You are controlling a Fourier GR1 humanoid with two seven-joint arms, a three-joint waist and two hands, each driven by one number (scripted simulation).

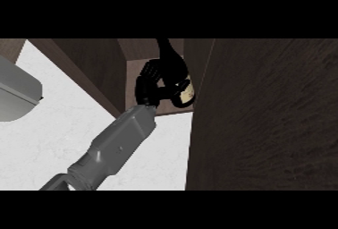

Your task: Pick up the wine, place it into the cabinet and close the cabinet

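Note:
The wine bottle [187,92] is dark with a cream label and stands tilted inside the open wooden cabinet [92,67], its neck pointing up toward the back. My left hand [148,84] reaches into the cabinet from the lower left, and its fingers curl round the bottle's body, hiding much of it. The bottle's base is near the cabinet's floor; whether it touches I cannot tell. The cabinet door [264,116] stands open at the right, a large dark panel close to my view. My right hand does not show.
The white counter [59,134] spreads below and left of the cabinet. A grey rounded shape [16,91] sits at the left edge. The open door fills the right side of the view.

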